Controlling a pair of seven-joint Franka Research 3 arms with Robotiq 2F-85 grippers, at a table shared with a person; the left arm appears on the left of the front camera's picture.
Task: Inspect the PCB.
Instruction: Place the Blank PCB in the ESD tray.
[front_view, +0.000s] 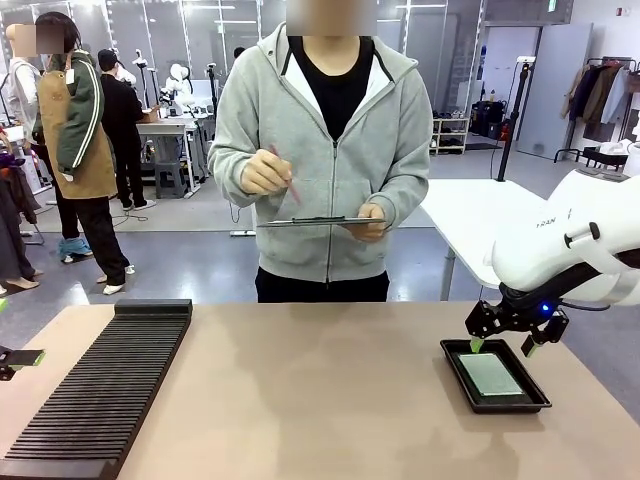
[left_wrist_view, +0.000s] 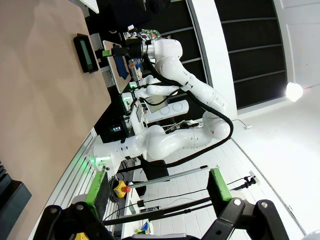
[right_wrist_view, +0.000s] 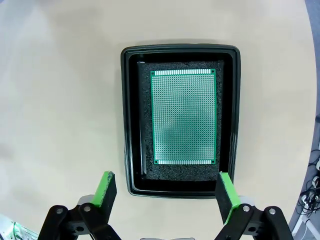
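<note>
Though flat, PCB (right_wrist_view: 183, 116) lengthwise along tray (right_wrist_view: 131, 120)

Bare table (front_view: 320, 390) lies between the ribbed black rack (front_view: 100, 390) and the black tray (right_wrist_view: 131, 120), whose raised rim rings the PCB (right_wrist_view: 183, 116).

This is a robotics lab or test hall, open and large. A white robot arm (front_view: 570, 235) reaches over a plain beige table (front_view: 320, 400) that carries a black slotted rack (front_view: 100, 385) and a black tray (front_view: 495, 375). Across the table stands a person holding a clipboard (front_view: 320, 221). Behind, on a grey floor, other people stand by further workstations with robot gear, beside glass partitions, a white table (front_view: 470, 215) and a coat rack (front_view: 605, 95).
</note>
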